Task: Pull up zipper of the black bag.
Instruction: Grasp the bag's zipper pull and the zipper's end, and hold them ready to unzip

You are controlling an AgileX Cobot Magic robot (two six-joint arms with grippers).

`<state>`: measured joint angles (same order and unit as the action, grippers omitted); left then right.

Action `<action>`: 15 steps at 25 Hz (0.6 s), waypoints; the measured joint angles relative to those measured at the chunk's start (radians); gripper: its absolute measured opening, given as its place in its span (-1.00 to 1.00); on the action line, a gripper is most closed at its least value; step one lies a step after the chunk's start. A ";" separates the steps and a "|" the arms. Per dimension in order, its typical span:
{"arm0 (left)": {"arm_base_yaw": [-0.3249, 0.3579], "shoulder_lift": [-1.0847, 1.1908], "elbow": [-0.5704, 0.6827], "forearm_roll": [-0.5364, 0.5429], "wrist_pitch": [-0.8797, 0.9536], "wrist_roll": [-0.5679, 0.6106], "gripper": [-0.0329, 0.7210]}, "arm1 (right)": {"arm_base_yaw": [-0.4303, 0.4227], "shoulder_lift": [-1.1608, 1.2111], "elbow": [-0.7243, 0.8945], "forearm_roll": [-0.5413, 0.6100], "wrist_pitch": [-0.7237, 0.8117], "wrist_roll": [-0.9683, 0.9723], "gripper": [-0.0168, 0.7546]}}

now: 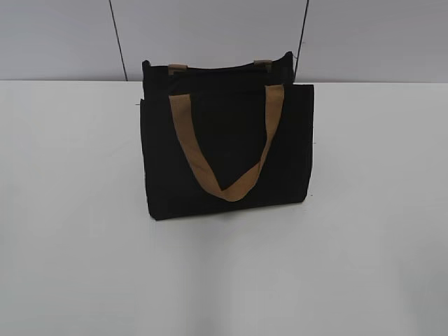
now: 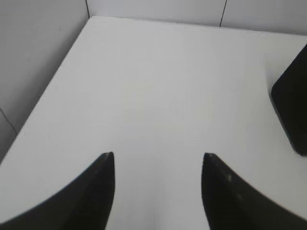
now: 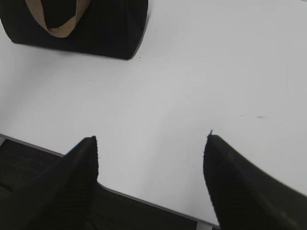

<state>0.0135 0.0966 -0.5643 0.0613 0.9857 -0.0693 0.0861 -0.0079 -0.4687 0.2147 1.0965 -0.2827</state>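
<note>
The black bag (image 1: 227, 143) stands upright on the white table (image 1: 77, 231), mid-table toward the back, with a tan strap handle (image 1: 224, 150) hanging down its front. The zipper pull is too small to make out on the dark top edge. Neither arm shows in the exterior view. My left gripper (image 2: 158, 155) is open and empty over bare table, with a corner of the bag (image 2: 292, 108) at the right edge. My right gripper (image 3: 151, 139) is open and empty over the table's front edge, with the bag (image 3: 86, 26) far ahead at the upper left.
A grey panelled wall (image 1: 63, 35) rises behind the table. The table's left edge and back corner (image 2: 88, 19) show in the left wrist view. The table's front edge (image 3: 144, 201) runs under my right gripper, with a dark floor below.
</note>
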 joint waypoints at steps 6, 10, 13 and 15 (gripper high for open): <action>-0.010 0.267 -0.027 -0.029 -0.373 0.054 0.24 | 0.000 0.000 0.000 0.000 0.000 0.000 0.40; -0.053 0.432 0.007 -0.061 -0.668 0.056 0.24 | 0.000 0.000 0.000 0.000 0.000 0.000 0.40; -0.083 0.578 0.070 -0.080 -0.925 0.057 0.24 | 0.000 0.000 0.000 0.000 0.000 0.000 0.40; -0.103 0.680 0.128 -0.091 -1.131 0.057 0.24 | 0.000 0.000 0.000 0.000 0.000 0.000 0.40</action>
<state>-0.0898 0.7762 -0.4362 -0.0295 -0.1448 -0.0124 0.0861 -0.0079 -0.4687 0.2147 1.0965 -0.2827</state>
